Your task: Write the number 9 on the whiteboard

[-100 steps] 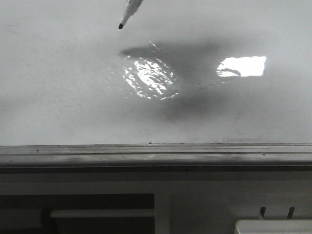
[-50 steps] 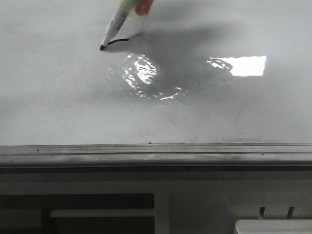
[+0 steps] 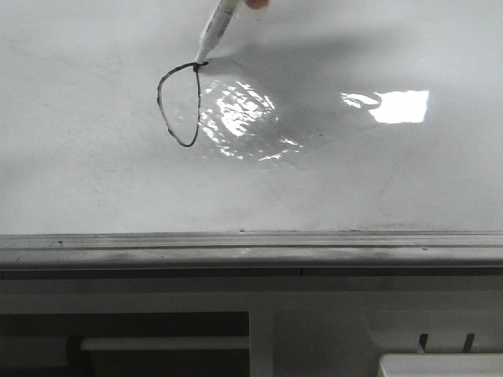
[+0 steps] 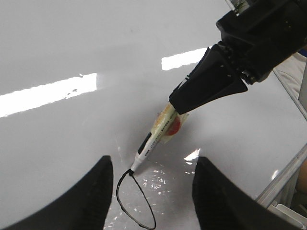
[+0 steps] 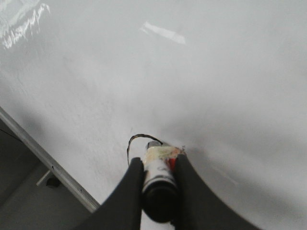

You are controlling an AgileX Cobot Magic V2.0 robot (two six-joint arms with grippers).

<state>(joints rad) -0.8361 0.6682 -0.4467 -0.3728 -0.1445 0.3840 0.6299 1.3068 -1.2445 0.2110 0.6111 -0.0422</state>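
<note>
Front view gave you the whiteboard [image 3: 94, 181] filling the upper part of the scene, with its grey ledge [image 3: 251, 250] running along the near edge and a bright glare patch [image 3: 399, 105] off to the right. Your marker [image 3: 215, 30] came in from the top, tilted, its tip touching the board at the top of a closed black oval loop [image 3: 179, 105], the only part of the number 9 drawn so far; no tail showed. Rippled reflections [image 3: 244, 118] lay just beside the loop on its right.

In the left wrist view you saw the right gripper [image 4: 192, 98] pinching the marker [image 4: 152, 141], with the tip meeting the loop [image 4: 135, 201] on the board [image 4: 72, 43]. The left gripper [image 4: 151, 191] hung above the board with its fingers [image 4: 98, 191] spread wide and nothing between them.

In the right wrist view your right gripper [image 5: 156, 179] had its fingers [image 5: 125, 196] pressed against the marker barrel [image 5: 157, 175], the drawn line [image 5: 136, 139] curving just past the marker's far end.
</note>
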